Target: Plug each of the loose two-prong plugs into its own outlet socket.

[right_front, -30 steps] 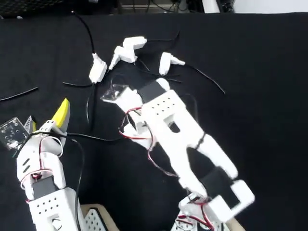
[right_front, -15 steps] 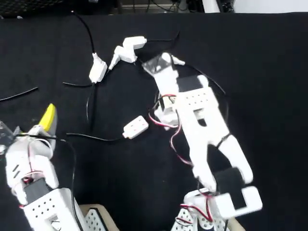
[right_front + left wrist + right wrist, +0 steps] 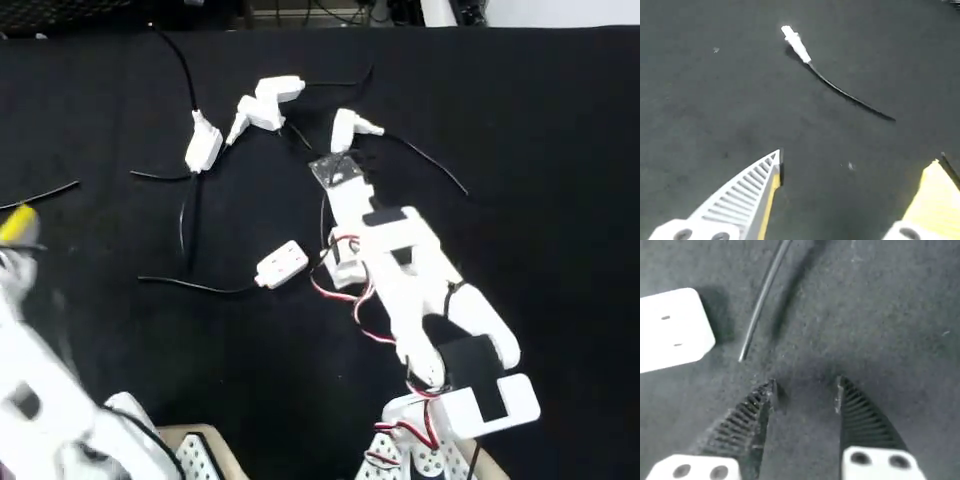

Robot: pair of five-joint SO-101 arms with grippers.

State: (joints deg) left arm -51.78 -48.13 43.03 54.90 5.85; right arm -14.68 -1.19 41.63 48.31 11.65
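Loose plug not yet in a socket, both claws spread and empty

Loose plug, a thin white piece on a short black wire, lies flat on the black cloth in front of the left gripper, well apart from its fingers. This claw is spread wide and holds nothing.

The right gripper is spread too, with only bare cloth between its ribbed fingers. Near it lies a white socket block whose face shows two small slots, and both look free. In the high view this gripper points at the block near the middle of the table, close to it but not touching.

That same socket lies alone near the middle of the table, its wire running to the left. Nothing seems to be plugged into it.

Farther back are a corded white piece and a cluster of two white pieces. Whether any of these are already joined as plug and socket, one cannot tell from the pictures.

Judging from this, the task seems to be at its beginning or not far from it. At least one socket looks free, at least one plug is loose, and no claw holds anything. What is left is to grasp each loose plug, bring it to a free socket and push the prongs into the slots.
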